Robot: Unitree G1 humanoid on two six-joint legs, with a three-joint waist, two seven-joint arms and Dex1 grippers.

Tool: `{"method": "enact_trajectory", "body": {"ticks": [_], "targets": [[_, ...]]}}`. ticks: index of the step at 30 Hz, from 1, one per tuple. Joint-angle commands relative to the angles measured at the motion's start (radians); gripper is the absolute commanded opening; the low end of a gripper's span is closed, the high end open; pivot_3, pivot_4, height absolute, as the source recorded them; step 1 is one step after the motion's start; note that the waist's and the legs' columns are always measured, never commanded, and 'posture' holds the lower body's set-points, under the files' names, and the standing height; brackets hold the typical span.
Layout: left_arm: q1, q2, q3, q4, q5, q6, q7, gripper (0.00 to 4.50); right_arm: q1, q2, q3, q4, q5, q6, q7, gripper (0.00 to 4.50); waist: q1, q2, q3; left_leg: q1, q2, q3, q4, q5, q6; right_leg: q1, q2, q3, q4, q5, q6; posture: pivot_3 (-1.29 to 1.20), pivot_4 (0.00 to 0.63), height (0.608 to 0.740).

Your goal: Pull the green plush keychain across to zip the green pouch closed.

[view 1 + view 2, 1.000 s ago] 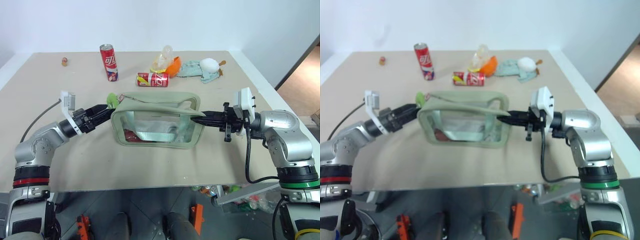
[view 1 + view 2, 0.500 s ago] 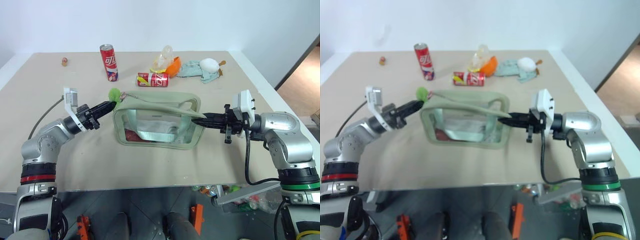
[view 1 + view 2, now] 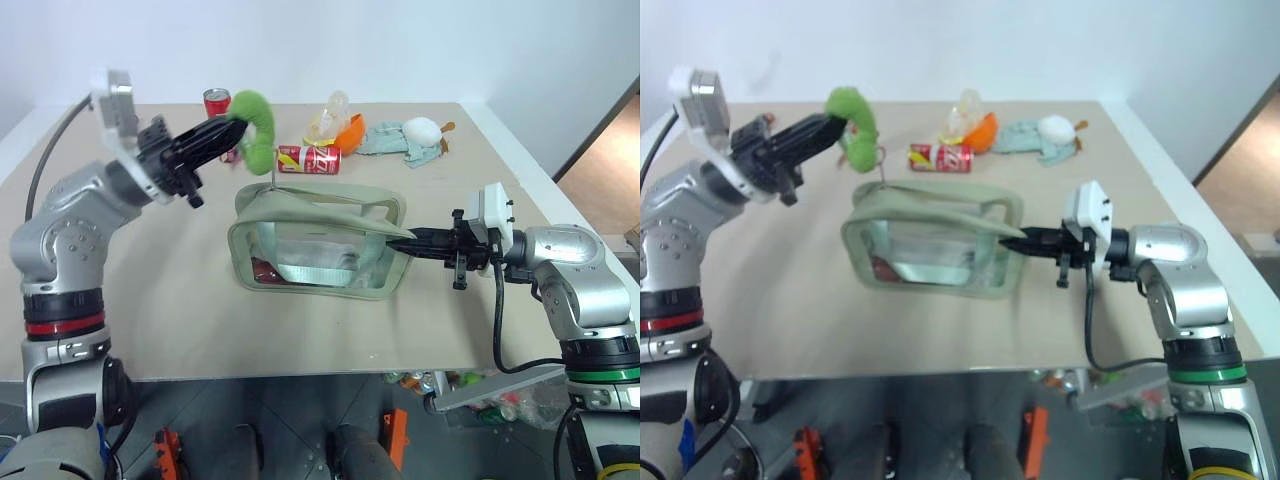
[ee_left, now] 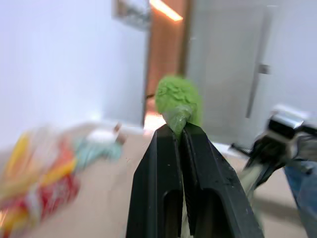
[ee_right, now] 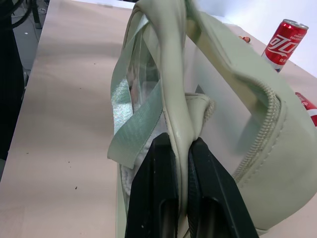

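The green plush keychain [image 3: 257, 127] hangs in the air above the left end of the green pouch [image 3: 318, 246], joined to it by a thin cord. My left gripper [image 3: 236, 122] is shut on the plush, which pokes out past the fingertips in the left wrist view [image 4: 178, 98]. The pouch stands on the table, its top partly gaping. At the pouch's right end my right gripper [image 3: 402, 243] is shut on the fabric edge; the right wrist view shows that edge [image 5: 180, 130] pinched between the fingers [image 5: 155, 183].
Behind the pouch lie a red can [image 3: 308, 158] on its side, orange and yellow wrappers [image 3: 340, 128] and a mint cloth with a white ball [image 3: 405, 136]. An upright red can [image 3: 215, 98] stands partly hidden behind my left gripper. The table [image 3: 520, 200] ends close in front.
My left gripper closed on the plush keychain and lifted it up and to the right, pulling the cord taut. The right gripper stayed put on the pouch's end.
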Motion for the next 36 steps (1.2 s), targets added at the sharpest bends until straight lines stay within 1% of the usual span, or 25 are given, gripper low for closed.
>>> {"method": "enact_trajectory", "body": {"ticks": [1,3,6,11,13,17,21,25,28,30,32,36], "targets": [[-0.033,-0.039,-0.092,-0.014,0.037,-0.015,-0.021,0.03,-0.012,-0.011,-0.007,0.0,-0.008,-0.018,0.008,0.0,0.0,0.0,0.0,0.0,0.0,0.0,0.0,0.0,0.0,0.0,0.0,0.0,0.0,0.0,0.0,0.0,0.15,0.74],[-0.046,-0.066,-0.153,0.01,0.084,-0.043,-0.039,0.03,-0.012,-0.009,-0.005,0.0,-0.009,-0.02,0.005,0.0,0.0,0.0,0.0,0.0,0.0,0.0,0.0,0.0,0.0,0.0,0.0,0.0,0.0,0.0,0.0,0.0,0.15,0.74],[-0.057,-0.083,-0.203,0.034,0.128,-0.061,-0.057,0.03,-0.006,-0.008,-0.006,-0.006,-0.011,-0.022,-0.001,0.0,0.0,0.0,0.0,0.0,0.0,0.0,0.0,0.0,0.0,0.0,0.0,0.0,0.0,0.0,0.0,0.0,0.15,0.74],[-0.057,-0.047,-0.269,0.06,0.201,-0.052,-0.107,0.03,0.008,-0.008,-0.015,-0.02,-0.009,-0.022,-0.013,0.0,0.0,0.0,0.0,0.0,0.0,0.0,0.0,0.0,0.0,0.0,0.0,0.0,0.0,0.0,0.0,0.0,0.15,0.74],[-0.061,-0.034,-0.26,0.058,0.181,0.0,-0.108,0.03,0.014,-0.008,-0.016,-0.023,-0.009,-0.024,-0.015,0.0,-0.001,0.0,0.0,0.0,0.0,0.0,0.0,0.0,0.0,0.0,0.0,0.0,0.0,0.0,0.0,0.0,0.15,0.74],[-0.067,0.0,-0.242,0.031,0.161,0.056,-0.121,1.33,0.015,-0.006,-0.014,-0.019,-0.011,-0.028,-0.017,0.0,-0.001,0.0,0.0,0.0,0.0,0.0,0.0,0.0,0.0,0.0,0.0,0.0,0.0,0.0,0.0,0.0,0.15,0.74],[-0.058,0.071,-0.221,-0.015,0.167,0.065,-0.145,2.72,0.003,0.003,-0.005,-0.004,-0.014,-0.038,-0.013,0.0,-0.002,0.0,0.0,0.0,0.0,0.0,0.0,0.0,0.0,0.0,0.0,0.0,0.0,0.0,0.0,0.0,0.15,0.74],[-0.019,0.167,-0.2,-0.078,0.152,0.108,-0.172,2.72,-0.014,0.011,0.004,0.02,-0.022,-0.049,-0.002,0.0,-0.003,0.0,0.0,0.0,0.0,0.0,0.0,0.0,0.0,-0.001,0.0,0.0,0.0,0.0,0.0,0.0,0.15,0.74],[0.054,0.237,-0.18,-0.162,0.122,0.162,-0.177,2.72,-0.031,0.016,0.011,0.041,-0.027,-0.057,0.008,0.0,-0.005,0.0,0.0,0.0,0.0,0.0,-0.001,0.0,0.0,-0.001,0.0,0.0,0.0,0.0,0.0,0.0,0.15,0.74],[0.116,0.269,-0.142,-0.226,0.088,0.202,-0.155,2.72,-0.041,0.019,0.016,0.051,-0.029,-0.062,0.012,0.0,-0.004,0.0,0.0,0.0,0.0,0.0,-0.001,0.0,0.0,-0.001,0.0,0.0,0.0,-0.001,0.0,0.0,0.15,0.74],[0.181,0.278,-0.09,-0.272,0.072,0.213,-0.109,2.72,-0.047,0.02,0.02,0.057,-0.03,-0.064,0.015,0.0,-0.005,0.0,0.0,0.0,0.001,0.0,-0.001,0.0,0.0,-0.001,0.0,0.0,0.0,0.0,0.0,0.0,0.15,0.74],[0.286,0.209,-0.026,-0.288,0.158,0.079,0.043,2.72,-0.054,0.024,0.024,0.062,-0.03,-0.065,0.018,0.0,-0.003,0.0,0.0,0.001,0.001,0.0,0.0,0.0,0.0,0.0,0.0,0.0,0.0,0.0,-0.001,0.0,0.15,0.74]]}}
